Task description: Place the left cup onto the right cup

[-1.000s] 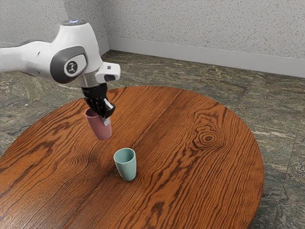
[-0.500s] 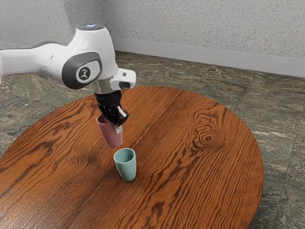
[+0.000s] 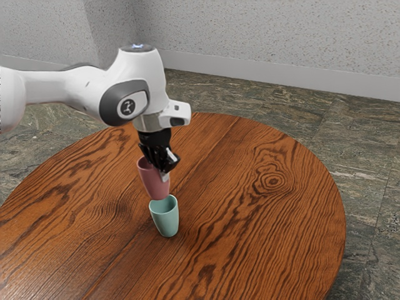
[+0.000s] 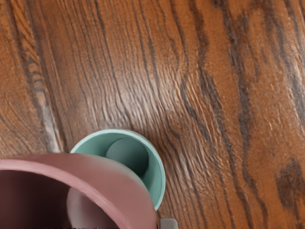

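Black and two-fingered, the end effector (image 3: 165, 167) was pinching the pink cup (image 3: 152, 180) by its rim, on the side toward the exterior view's right. The fingers overlapped there, so how each one sat against the wall was hard to make out. The pink cup hung clear of the desk (image 3: 269, 212), tilted with its mouth leaning toward the exterior view's left. Its base was down at the mouth of the green cup (image 3: 165, 219). Whether the two cups touched could not be told, since the pink base hid the far part of the green rim. The green cup stood upright on the desk, nearer the front edge than the back edge and toward the exterior view's left of the middle. In the wrist view the pink cup (image 4: 81, 186) loomed just under the hand, cut off by the frame, and covered part of the green cup (image 4: 153, 168), whose open mouth and inner floor showed beyond it on the wood grain of the desk (image 4: 224, 90). The white arm (image 3: 81, 94) was cut off at the exterior view's left, as was the desk's front edge.
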`<state>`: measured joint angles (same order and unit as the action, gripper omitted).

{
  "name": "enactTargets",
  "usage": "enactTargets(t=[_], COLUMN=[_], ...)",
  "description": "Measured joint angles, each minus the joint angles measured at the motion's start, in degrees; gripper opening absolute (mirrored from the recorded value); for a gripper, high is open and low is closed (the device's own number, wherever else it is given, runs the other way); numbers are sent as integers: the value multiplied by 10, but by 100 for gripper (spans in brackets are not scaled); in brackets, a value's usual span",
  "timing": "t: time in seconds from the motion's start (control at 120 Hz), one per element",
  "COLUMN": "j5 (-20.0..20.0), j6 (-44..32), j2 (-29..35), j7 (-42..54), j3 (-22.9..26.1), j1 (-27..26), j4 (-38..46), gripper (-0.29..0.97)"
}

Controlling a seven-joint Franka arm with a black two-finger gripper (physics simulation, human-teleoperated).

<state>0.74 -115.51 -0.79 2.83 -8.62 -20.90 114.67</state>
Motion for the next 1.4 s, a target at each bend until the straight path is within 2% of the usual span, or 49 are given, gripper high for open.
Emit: enactTargets(t=[0.45,1.4], j5=[22,16], j6=[-21,-55], j2=[-11,-35], j7=[-7,-15], j3=[0,13], j1=[-2,-1], j4=[8,31], gripper=[-10,-10])
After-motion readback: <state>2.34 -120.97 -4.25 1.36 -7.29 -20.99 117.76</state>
